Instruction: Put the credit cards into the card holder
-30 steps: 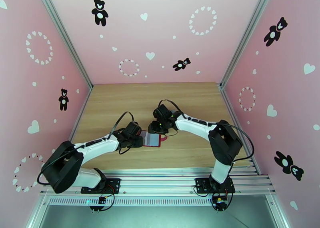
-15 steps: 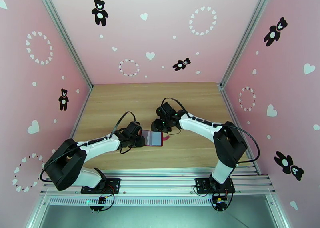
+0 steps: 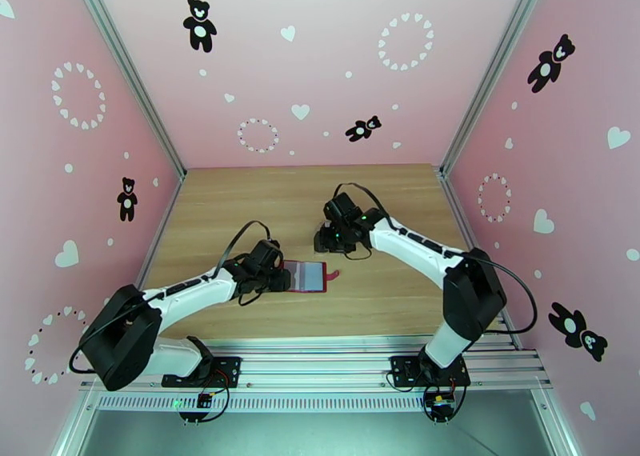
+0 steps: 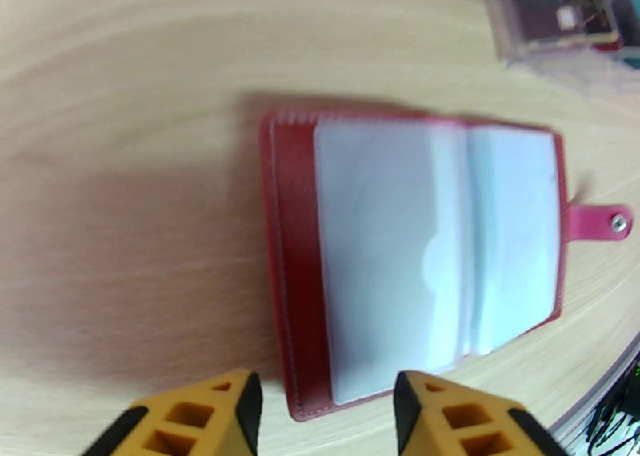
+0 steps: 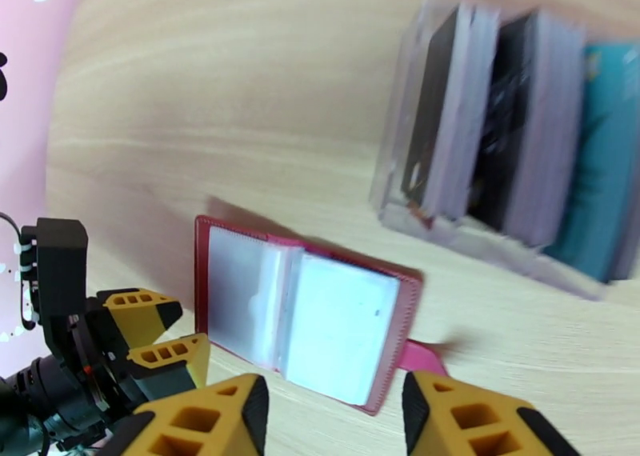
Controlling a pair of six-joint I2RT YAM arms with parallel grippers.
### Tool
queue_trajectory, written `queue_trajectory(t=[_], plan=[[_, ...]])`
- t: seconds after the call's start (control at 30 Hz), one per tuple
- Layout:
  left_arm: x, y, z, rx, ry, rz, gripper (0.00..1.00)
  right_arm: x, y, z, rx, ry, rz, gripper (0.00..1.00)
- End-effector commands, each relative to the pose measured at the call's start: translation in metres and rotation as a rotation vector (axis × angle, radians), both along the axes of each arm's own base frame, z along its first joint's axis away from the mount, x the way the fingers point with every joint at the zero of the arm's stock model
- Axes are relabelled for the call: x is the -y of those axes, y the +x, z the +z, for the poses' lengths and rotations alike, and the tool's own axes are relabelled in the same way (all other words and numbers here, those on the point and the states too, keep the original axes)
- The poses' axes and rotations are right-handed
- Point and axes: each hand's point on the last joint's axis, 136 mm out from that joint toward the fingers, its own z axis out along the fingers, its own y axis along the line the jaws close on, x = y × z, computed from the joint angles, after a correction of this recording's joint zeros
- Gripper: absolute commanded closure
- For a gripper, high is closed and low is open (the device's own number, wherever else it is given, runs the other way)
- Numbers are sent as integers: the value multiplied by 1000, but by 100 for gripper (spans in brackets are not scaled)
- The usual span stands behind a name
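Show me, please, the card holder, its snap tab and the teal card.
card holder (image 4: pixel 292 250): left wrist view, on its red left border.
snap tab (image 4: pixel 598 223): left wrist view, on the pink strap.
teal card (image 5: pixel 608 170): right wrist view, on its visible face.

table: light wood | rack: clear plastic, slotted | walls: pink, bear decals

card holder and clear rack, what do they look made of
Card holder: dark-red cover, probably leather or faux leather, matte with a stitched edge; inner sleeves look like frosted soft plastic. Rack: clear rigid plastic, since cards show through its walls.
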Motion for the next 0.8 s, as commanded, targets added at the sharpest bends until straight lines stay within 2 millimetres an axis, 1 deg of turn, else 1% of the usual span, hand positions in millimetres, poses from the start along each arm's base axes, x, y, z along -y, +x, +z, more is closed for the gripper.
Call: queue_trajectory(t=[0.0,0.13,0.2,0.3,0.43,0.53,0.67,0.77], plan=[[-1,16,25,65,-5,8,48,20,3,22,58,-65,-4,49],[7,32,44,96,-42,1,48,34,9,31,82,-72,-26,48],[14,43,55,113,-76,0,47,40,11,34,90,-78,-37,48],[23,57,64,121,-116,0,43,50,15,35,101,-97,-50,48],[38,81,75,133,-178,-5,40,61,24,34,118,-137,-68,47],[52,101,76,128,-213,-15,38,69,31,30,129,-193,-73,47],[73,122,68,113,-258,-32,33,76,40,26,134,-251,-89,47],[84,134,61,107,-278,-43,32,80,46,24,135,-260,-108,46]])
